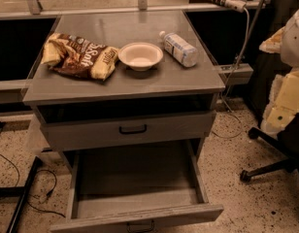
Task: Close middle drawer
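Observation:
The middle drawer is pulled far out towards me below the cabinet top. It is wide, deep and grey, and its inside looks empty. Its low front panel carries a small black handle at the bottom edge of the view. My gripper hangs at the right edge of the view, pale and blocky, well to the right of the drawer and above floor level, touching nothing.
The top drawer, with a taller front and larger black handle, stands slightly open. On the cabinet top lie a chip bag, a white bowl and a plastic bottle. A chair base stands at right. Cables lie at left.

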